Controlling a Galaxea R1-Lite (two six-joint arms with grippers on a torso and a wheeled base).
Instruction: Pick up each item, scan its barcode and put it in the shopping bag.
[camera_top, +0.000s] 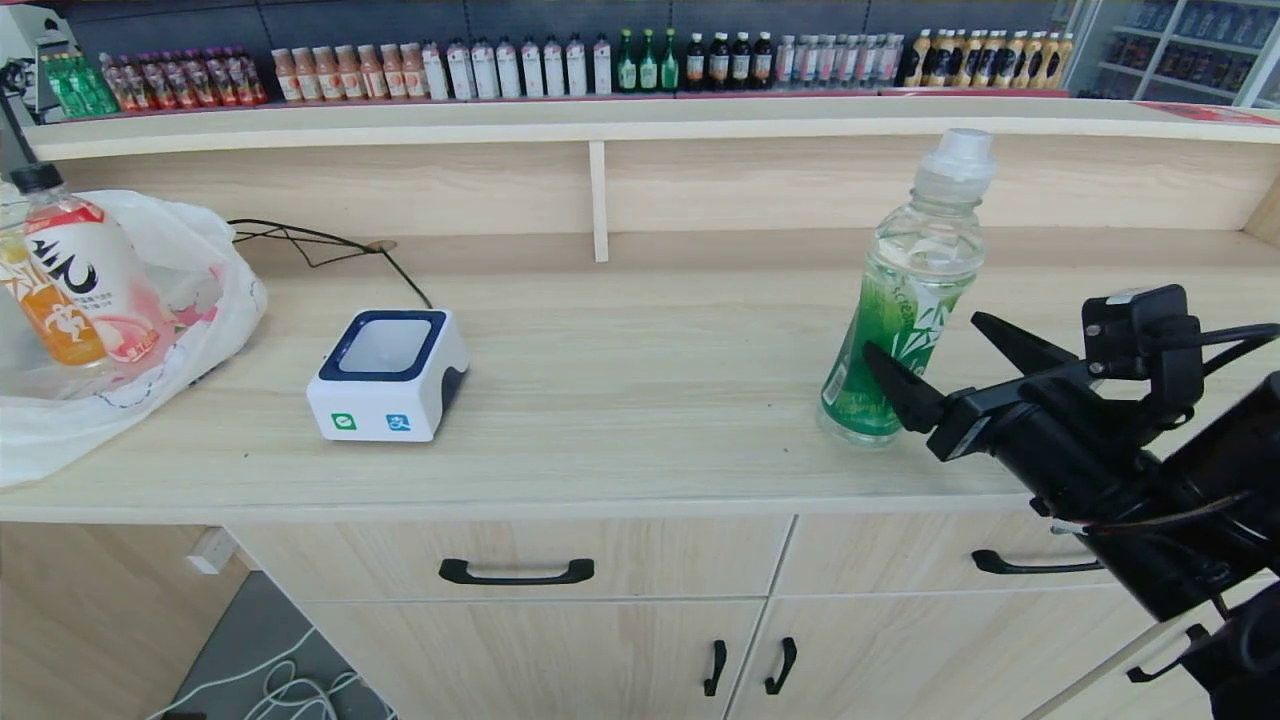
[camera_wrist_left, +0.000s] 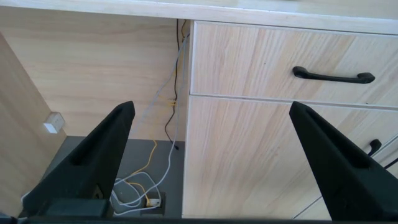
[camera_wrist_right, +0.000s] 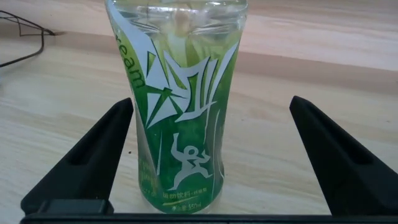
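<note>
Right claw (camera_top: 922, 335) is wide open. Its two black wedge-shaped fingers (camera_wrist_right: 87, 162) are splayed either side of the green bottle (camera_top: 905, 300), gripping nothing. The bottle stands upright on the counter (camera_top: 640, 420) between them, closer to one finger than the other; can't tell if it actually touches. It's clear plastic with a glossy green-and-white wrap and a whitish cap. In the right wrist view its top is cut off.

The counter is smooth, pale wood-grain. Well off to that claw's left sits the scanner (camera_top: 388, 375) — a rounded white box with a dark blue frame round a glass top, and a black cable (camera_top: 330, 245) trailing behind it. Farther left again is the shopping bag (camera_top: 200, 270), thin crinkly white plastic, slumped open and partly cut off at the edge. Two drink bottles (camera_top: 90, 280) lean inside it, one orange, one pinkish with a black cap; the film blurs their bases.

Left claw (camera_wrist_left: 211, 106) is open too and holding nothing — it's down below counter level, facing the wooden cabinet front, with a black drawer handle (camera_wrist_left: 334, 76) ahead of it.
</note>
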